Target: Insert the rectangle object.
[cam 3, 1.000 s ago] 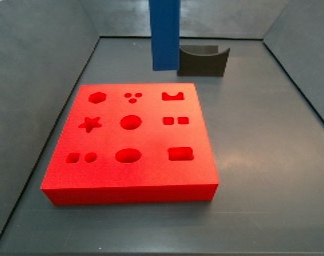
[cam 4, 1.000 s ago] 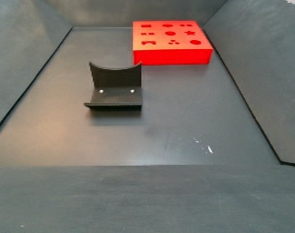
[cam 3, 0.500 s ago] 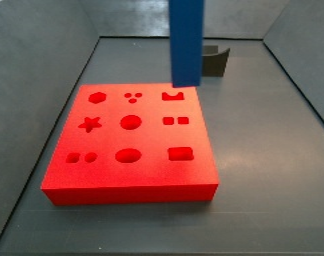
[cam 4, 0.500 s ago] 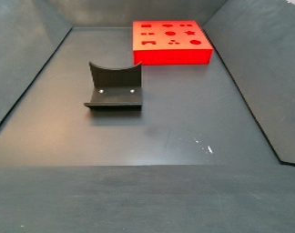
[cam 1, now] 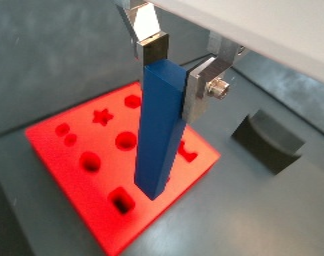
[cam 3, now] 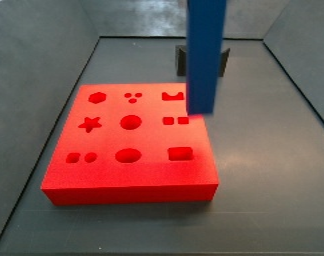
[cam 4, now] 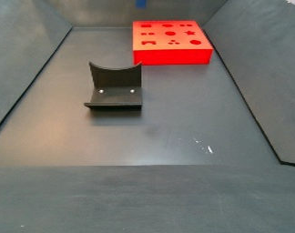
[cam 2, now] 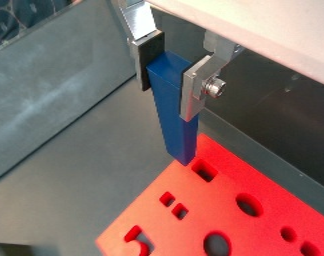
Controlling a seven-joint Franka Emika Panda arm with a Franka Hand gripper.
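The rectangle object is a long blue bar, held upright in both wrist views [cam 1: 159,130] [cam 2: 174,112]. My gripper [cam 1: 174,62] [cam 2: 172,66] is shut on its upper end, one silver finger [cam 1: 205,88] on each side. In a side view the bar [cam 3: 205,55] hangs with its lower end just above the right part of the red slab [cam 3: 105,140], near the small paired holes; the gripper itself is above that frame. The slab with shaped holes also shows in both wrist views [cam 1: 189,180] [cam 2: 221,217] and far back in a side view [cam 4: 172,53], where only the bar's lower tip is in view and the gripper is out of view.
A dark grey block with a curved notch [cam 4: 114,86] stands on the grey floor away from the slab; it is partly hidden behind the bar [cam 3: 224,62] and shows in a wrist view [cam 1: 269,140]. Grey walls [cam 3: 38,90] enclose the floor.
The bar has moved from beside the dark grey block at the back to over the slab's right part, nearer the side camera. Slab and block have not moved.
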